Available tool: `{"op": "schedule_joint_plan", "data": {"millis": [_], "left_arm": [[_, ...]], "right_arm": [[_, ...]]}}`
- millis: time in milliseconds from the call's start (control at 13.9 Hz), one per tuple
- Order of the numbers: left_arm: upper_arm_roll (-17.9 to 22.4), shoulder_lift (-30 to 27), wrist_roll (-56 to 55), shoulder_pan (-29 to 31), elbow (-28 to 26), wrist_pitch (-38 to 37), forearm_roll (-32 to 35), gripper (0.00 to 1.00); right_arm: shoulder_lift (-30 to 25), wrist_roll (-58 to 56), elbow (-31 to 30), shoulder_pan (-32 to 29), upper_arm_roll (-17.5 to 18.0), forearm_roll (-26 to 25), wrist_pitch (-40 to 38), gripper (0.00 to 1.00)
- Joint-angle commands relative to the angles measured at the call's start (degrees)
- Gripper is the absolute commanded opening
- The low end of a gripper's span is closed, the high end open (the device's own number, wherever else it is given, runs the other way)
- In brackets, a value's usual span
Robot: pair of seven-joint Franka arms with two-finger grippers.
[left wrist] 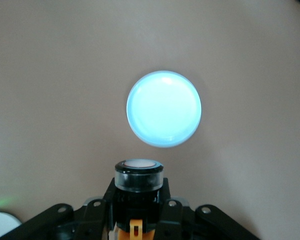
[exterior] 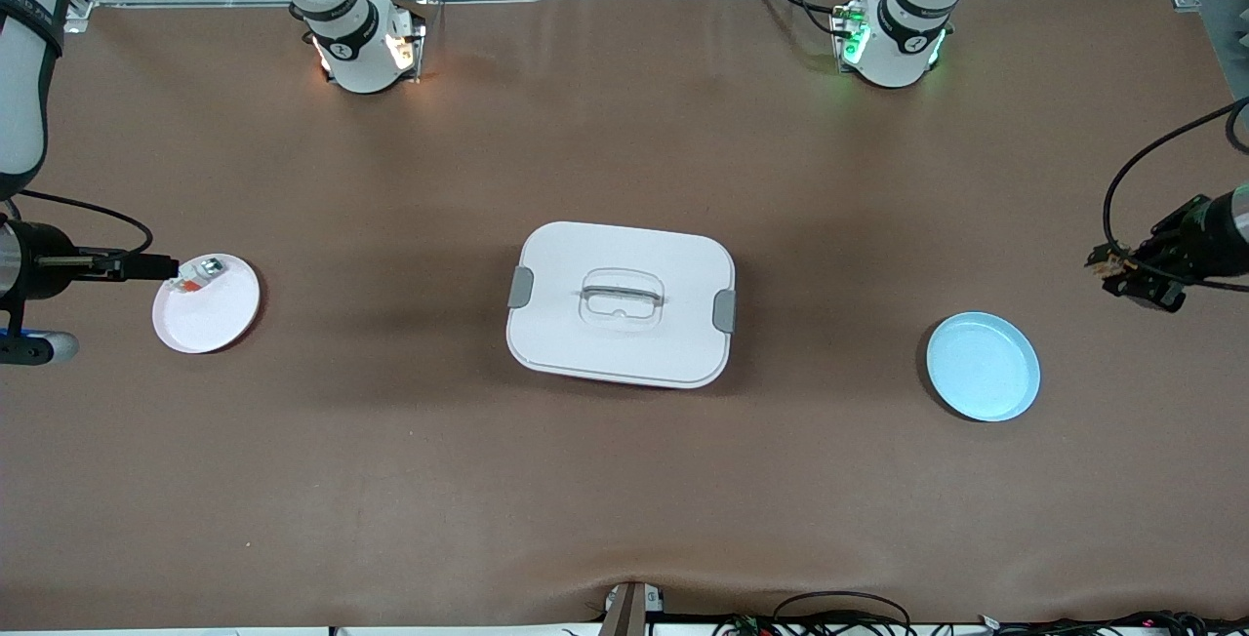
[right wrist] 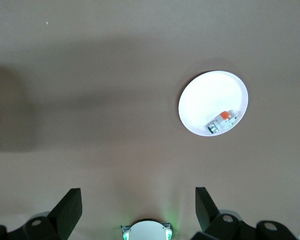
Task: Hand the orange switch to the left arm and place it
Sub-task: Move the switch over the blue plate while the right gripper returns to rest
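The orange switch (left wrist: 138, 180) shows a black body, a clear collar and an orange tab at its base. My left gripper (left wrist: 138, 206) is shut on it, one finger on each side of the body. In the front view this gripper (exterior: 1124, 277) hangs over bare table at the left arm's end, beside the blue plate (exterior: 983, 366). The white box (exterior: 621, 303) with grey clips sits mid-table. My right gripper (exterior: 156, 267) is open and holds nothing. It hangs by the pink plate (exterior: 207, 304) at the right arm's end, and its two fingers (right wrist: 70, 205) stand wide apart.
A small silver-and-clear piece with a red bit (exterior: 198, 275) lies on the pink plate (right wrist: 213, 102), at its rim toward the robots. The blue plate (left wrist: 164, 108) has nothing on it. Cables run along the table's edge nearest the front camera.
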Motion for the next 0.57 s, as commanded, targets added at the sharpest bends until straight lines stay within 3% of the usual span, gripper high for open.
{"op": "schedule_joint_plan", "data": {"millis": [0,287,502], "left_arm": [[-0.2,-0.8,-6.3,0.7,-7.1,7.2,2.4,0.0],[-0.3,0.5,-12.2,1.5,-13.0,13.8,2.6,0.0],[-0.2,4.3,-18.4,1.3,-13.0,18.0,2.8,0.0]], "right_arm": [[-1.4,0.0,-1.1,-0.1,1.1,-1.4,0.5,1.0],[-2.6,0.5,-0.5,-0.1,1.1,-1.2,-1.2,1.0],[-6.3,0.5,-0.5,-1.3,1.0,-0.5,-1.7,1.0]]}}
